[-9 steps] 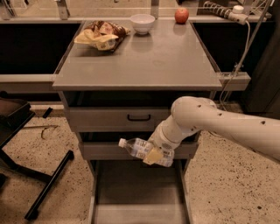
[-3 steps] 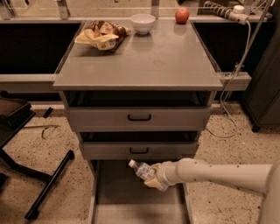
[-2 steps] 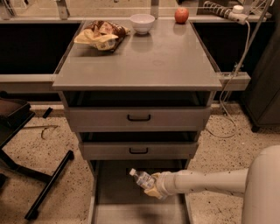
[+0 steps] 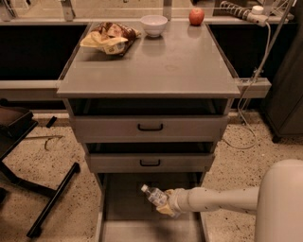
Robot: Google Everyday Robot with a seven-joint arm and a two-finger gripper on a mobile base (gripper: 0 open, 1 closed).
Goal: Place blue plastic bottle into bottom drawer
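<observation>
**Bottle held low over the open bottom drawer**

A grey table [image 4: 156,71] with a flat top stands on a speckled stone floor [image 4: 236,163]. On its far end lie a crumpled snack bag [image 4: 110,38], a white bowl [image 4: 154,24] and a red apple [image 4: 196,16], each apart from the others. A power strip [image 4: 240,11] sits behind the table at the right, and a cable [image 4: 255,71] hangs down from it. Black chair legs [image 4: 49,194] spread over the floor on the left.

Two upper drawers [image 4: 149,127] with black handles are pushed nearly in. Below them the bottom drawer [image 4: 124,205] is pulled out, showing its flat grey floor.

The white arm [image 4: 222,198] reaches in from the right, low over that drawer. The gripper [image 4: 164,204] at its end is closed around the lower part of the blue plastic bottle [image 4: 152,193]. The bottle tilts, its white cap pointing up and to the left, away from the gripper. It sits over the right half of the drawer floor, just in front of the middle drawer's face. Whether it touches the floor cannot be told.
</observation>
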